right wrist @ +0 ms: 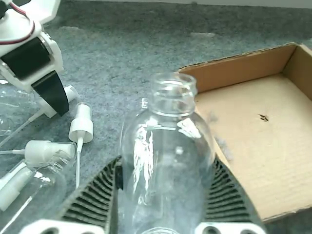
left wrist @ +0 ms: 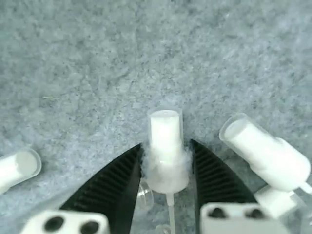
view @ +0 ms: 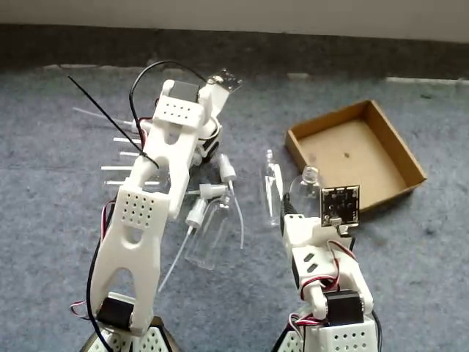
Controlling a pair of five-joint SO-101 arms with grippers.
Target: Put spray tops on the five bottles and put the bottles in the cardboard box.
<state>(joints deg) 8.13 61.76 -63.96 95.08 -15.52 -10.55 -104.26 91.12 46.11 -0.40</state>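
We see the cardboard box (view: 352, 158) lying open side up, ready to take finished bottles. Just beside its near corner, the right gripper (right wrist: 165, 168) clasps a capless bottle (right wrist: 168, 146) upright with its neck open, probably so that a top can go in from above. Well apart from the box, past the loose bottles (view: 212, 233) lying on the carpet (view: 58, 147), the left gripper (left wrist: 165, 145) pinches a spray top (left wrist: 165, 161) by its collar, the tube trailing back between its fingers, likely for carrying over.

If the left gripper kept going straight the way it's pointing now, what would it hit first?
The grey carpet, probably: the left gripper points down at it, and the spray top in its grip would touch first. Depth is unclear.
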